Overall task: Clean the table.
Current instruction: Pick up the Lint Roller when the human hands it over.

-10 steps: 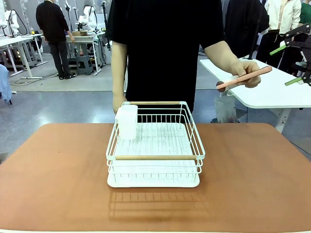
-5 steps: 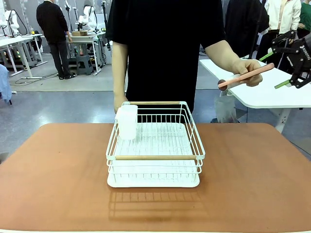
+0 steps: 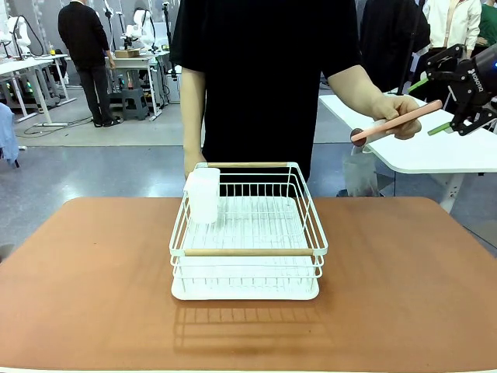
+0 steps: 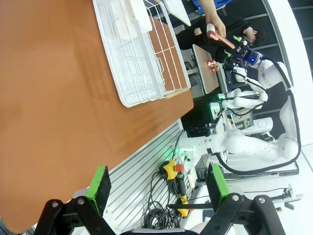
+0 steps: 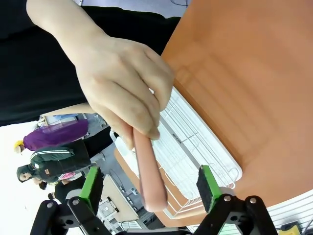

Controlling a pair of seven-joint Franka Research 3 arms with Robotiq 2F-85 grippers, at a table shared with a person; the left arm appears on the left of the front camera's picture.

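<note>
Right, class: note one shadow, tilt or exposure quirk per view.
Front view: the rack casts a soft shadow on the table toward the camera. Left wrist view: rolled sideways. Right wrist view: the hand looms large; lower-left corner blown white.

Front view: fixed on the robot's side, a little above the counter, facing across it to the far side; medium range.
Left wrist view: looks along the left fingers, rolled sideways; the counter lies just beyond them, medium range.
Right wrist view: looks along the right fingers; close range; a hand and pink stick sit just beyond and between them.
Shared field: counter and white wire rack in all three views; hand and pink stick likewise, far beyond the left fingers.
</note>
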